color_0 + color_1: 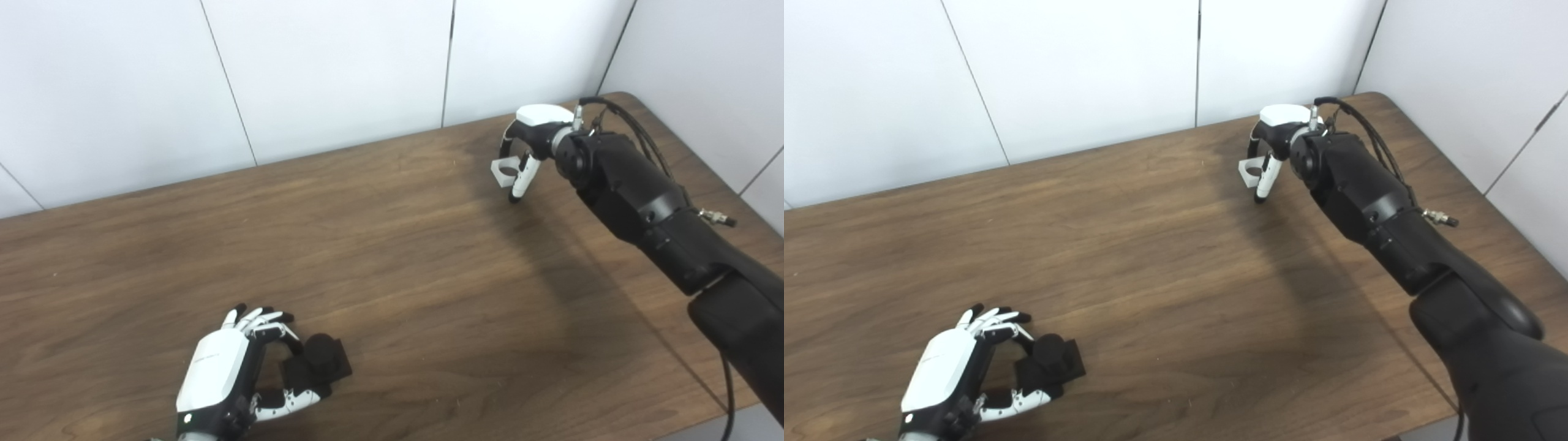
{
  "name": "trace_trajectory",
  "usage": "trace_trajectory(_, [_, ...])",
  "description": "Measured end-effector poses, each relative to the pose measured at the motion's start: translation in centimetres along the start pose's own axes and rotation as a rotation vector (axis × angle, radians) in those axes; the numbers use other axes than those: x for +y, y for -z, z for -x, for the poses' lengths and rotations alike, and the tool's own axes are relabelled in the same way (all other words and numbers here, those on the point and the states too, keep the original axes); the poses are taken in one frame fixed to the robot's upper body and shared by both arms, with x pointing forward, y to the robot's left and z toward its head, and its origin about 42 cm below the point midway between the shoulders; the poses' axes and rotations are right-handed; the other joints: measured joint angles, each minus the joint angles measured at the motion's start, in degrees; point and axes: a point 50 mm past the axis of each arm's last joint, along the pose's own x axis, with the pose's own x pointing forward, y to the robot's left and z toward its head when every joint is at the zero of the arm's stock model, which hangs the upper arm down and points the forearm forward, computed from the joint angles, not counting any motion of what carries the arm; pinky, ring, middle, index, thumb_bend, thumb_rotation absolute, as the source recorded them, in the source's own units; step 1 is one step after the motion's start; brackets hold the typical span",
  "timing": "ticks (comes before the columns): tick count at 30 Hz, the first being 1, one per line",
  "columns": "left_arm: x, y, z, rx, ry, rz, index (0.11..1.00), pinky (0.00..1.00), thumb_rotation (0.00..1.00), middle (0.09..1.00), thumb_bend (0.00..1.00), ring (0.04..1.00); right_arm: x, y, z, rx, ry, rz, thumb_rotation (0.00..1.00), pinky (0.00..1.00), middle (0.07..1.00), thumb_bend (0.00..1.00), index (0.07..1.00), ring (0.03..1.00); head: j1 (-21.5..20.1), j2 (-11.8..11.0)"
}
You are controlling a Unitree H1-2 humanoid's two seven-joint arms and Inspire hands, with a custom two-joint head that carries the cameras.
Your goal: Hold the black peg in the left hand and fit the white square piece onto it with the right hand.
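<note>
The black peg [323, 360], a short cylinder on a square black base, rests on the wooden table [392, 257] near its front left. My left hand [223, 367] is closed around it, with fingers on the far side and the thumb on the near edge of the base. Far off at the back right, my right hand [539, 131] points down over the table. It pinches the white square piece [503, 171], which has a round hole, between its fingers and thumb. The piece sits at or just above the tabletop; I cannot tell which.
White wall panels [343, 73] stand right behind the table's back edge. The right forearm [637, 190] with its cable stretches over the table's right side. A wide stretch of bare wood lies between the two hands. The table's front edge runs along the bottom right.
</note>
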Motion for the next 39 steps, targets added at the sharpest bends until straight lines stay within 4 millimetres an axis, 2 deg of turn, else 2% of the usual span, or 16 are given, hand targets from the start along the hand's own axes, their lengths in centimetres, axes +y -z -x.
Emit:
trace_trajectory(15, [-0.05, -0.10, 0.15, 0.003, -0.001, 0.006, 0.486, 1.00, 0.04, 0.782, 0.52, 0.879, -0.15, 0.21, 0.15, 0.014, -0.019, -0.008, 0.13, 0.95, 0.904, 0.82, 0.602, 0.983, 0.00, 0.44])
trace_trajectory(16, [-0.04, -0.08, 0.15, 0.003, -0.001, 0.006, 0.487, 1.00, 0.04, 0.782, 0.52, 0.880, -0.15, 0.21, 0.15, 0.014, -0.019, -0.009, 0.13, 0.96, 0.902, 0.68, 0.548, 0.984, 0.00, 0.44])
trace_trajectory(17, [-0.04, -0.07, 0.16, 0.004, 0.000, 0.007, 0.487, 1.00, 0.04, 0.783, 0.52, 0.881, -0.15, 0.22, 0.15, 0.014, -0.019, -0.010, 0.14, 0.96, 0.902, 0.59, 0.515, 0.984, 0.00, 0.53])
trace_trajectory(19, [-0.03, -0.05, 0.18, 0.005, 0.001, 0.007, 0.487, 1.00, 0.04, 0.782, 0.52, 0.881, -0.15, 0.25, 0.15, 0.011, -0.019, -0.014, 0.14, 0.95, 0.893, 0.54, 0.494, 0.980, 0.00, 0.44])
trace_trajectory(29, [0.03, 0.03, 0.19, 0.007, 0.000, 0.007, 0.486, 1.00, 0.04, 0.779, 0.52, 0.875, 0.05, 0.17, 0.17, -0.016, 0.007, 0.002, 0.13, 0.89, 0.852, 0.52, 0.483, 0.938, -0.09, 0.62])
trace_trajectory(39, [0.07, 0.09, 0.20, 0.007, 0.001, 0.010, 0.486, 1.00, 0.04, 0.777, 0.52, 0.874, 0.21, 0.25, 0.20, -0.015, 0.011, 0.005, 0.13, 0.86, 0.854, 0.52, 0.485, 0.929, 0.26, 0.88])
